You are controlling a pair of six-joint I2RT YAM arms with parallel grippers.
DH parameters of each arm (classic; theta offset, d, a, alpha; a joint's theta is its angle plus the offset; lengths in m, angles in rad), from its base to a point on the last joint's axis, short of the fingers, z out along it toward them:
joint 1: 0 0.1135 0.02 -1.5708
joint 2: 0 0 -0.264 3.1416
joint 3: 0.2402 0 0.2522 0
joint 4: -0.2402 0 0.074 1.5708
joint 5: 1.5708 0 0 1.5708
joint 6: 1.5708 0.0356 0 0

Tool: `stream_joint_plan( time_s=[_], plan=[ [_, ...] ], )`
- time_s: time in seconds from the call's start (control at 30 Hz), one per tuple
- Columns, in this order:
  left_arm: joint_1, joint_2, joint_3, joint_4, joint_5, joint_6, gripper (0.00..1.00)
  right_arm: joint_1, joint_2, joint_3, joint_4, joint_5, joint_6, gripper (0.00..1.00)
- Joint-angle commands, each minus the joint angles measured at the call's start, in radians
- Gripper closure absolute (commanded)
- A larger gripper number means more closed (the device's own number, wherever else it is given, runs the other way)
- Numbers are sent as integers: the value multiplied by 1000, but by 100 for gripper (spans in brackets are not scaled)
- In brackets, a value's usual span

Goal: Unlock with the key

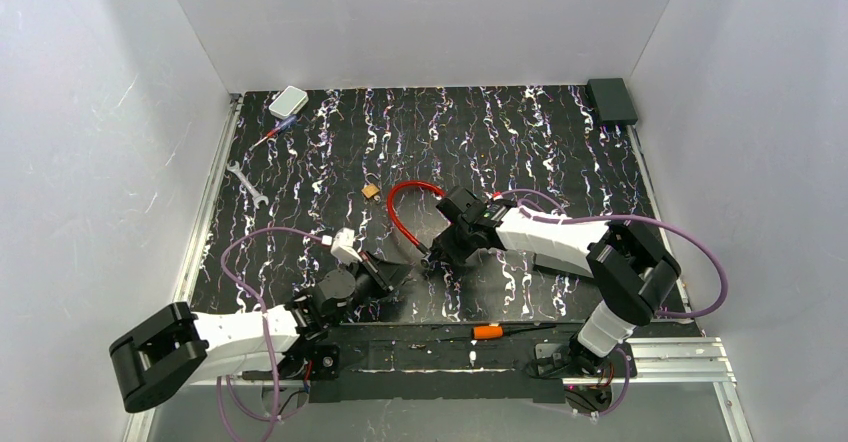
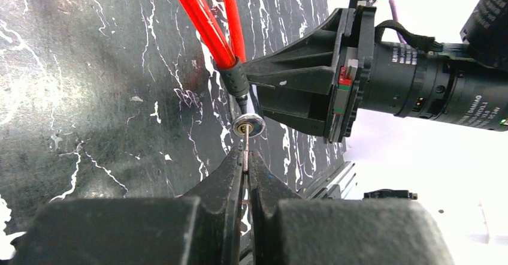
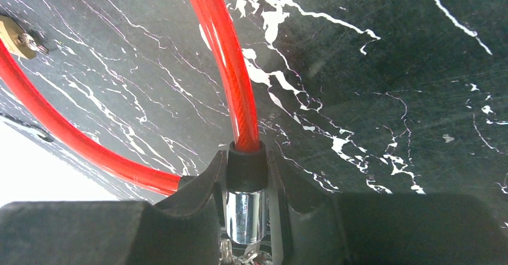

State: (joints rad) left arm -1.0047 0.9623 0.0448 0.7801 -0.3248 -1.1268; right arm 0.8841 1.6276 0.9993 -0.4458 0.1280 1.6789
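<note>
A red cable lock (image 1: pixel 395 217) lies in a loop on the black marbled mat. My right gripper (image 3: pixel 247 163) is shut on its black collar and chrome lock barrel (image 3: pixel 244 214), holding it just above the mat. In the left wrist view the barrel's round keyhole face (image 2: pixel 249 125) points at my left gripper (image 2: pixel 246 160). That gripper is shut on the thin silvery key (image 2: pixel 245 150), seen edge-on, with its tip at or in the keyhole. In the top view the two grippers meet at the mat's middle front (image 1: pixel 418 260).
A small brass padlock (image 1: pixel 370 191) lies left of the cable loop. A silver wrench (image 1: pixel 246 183), a white box (image 1: pixel 288 101) and a small screwdriver (image 1: pixel 272 134) are at the far left. A black box (image 1: pixel 611 100) is far right. An orange-handled tool (image 1: pixel 490 331) lies at the front edge.
</note>
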Motion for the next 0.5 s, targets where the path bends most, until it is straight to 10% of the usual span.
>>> stream_joint_plan(
  time_s=[0.0, 0.47],
  plan=[
    [-9, 32, 9, 68, -56, 37, 100, 4, -12, 22, 6, 9, 24, 99],
    [-11, 138, 39, 118, -59, 36, 100, 4, 5, 28, 39, -19, 24, 99]
  ],
)
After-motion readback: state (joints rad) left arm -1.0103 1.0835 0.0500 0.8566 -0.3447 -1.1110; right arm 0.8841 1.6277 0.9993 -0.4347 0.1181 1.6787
